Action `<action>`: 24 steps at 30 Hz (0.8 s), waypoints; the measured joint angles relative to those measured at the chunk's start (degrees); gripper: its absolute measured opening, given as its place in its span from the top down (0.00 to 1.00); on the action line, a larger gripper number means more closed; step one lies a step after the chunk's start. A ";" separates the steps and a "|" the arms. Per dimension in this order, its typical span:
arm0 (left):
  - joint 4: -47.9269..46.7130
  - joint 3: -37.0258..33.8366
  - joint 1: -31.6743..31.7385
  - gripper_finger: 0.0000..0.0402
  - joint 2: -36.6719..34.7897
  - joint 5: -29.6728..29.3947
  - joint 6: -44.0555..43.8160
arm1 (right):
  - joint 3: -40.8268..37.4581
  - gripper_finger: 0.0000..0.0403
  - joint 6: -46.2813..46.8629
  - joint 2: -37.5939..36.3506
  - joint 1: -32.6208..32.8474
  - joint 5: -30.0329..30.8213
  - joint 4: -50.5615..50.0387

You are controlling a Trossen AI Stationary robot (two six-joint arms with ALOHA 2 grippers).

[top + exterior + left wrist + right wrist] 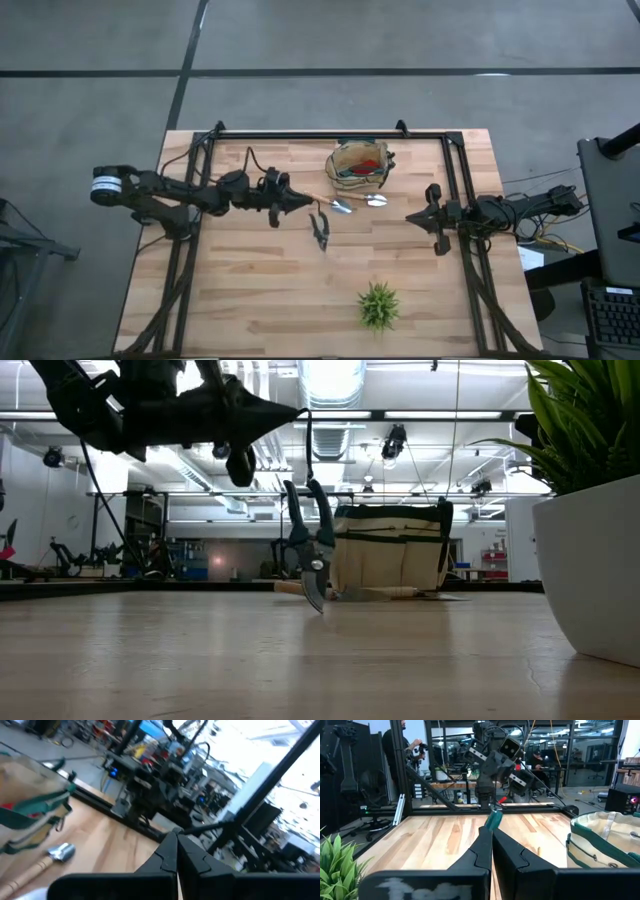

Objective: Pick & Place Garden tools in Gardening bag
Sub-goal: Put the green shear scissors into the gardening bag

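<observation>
Centrally, the bag (357, 168) is holding a red item (371, 164); the low view is showing the shears (308, 556) dangling. Left pincer (308, 203) clenched; right pincer (409, 216) clenched, empty.

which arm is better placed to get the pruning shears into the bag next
Left. The left gripper hangs above the table with the pruning shears dangling from it, close to the gardening bag. The right gripper waits, shut, at the table's right side.
</observation>
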 joint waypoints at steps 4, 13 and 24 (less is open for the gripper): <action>2.21 0.02 0.02 1.00 0.00 -2.79 -0.05 | 0.00 0.98 0.22 0.00 0.00 0.00 0.00; 3.87 2.53 0.07 1.00 -0.68 -3.46 1.67 | 0.00 0.98 0.18 0.02 -0.02 0.00 0.00; -27.86 5.31 0.07 0.93 0.01 -15.58 4.05 | 0.00 0.98 0.16 0.00 -0.02 -0.02 0.00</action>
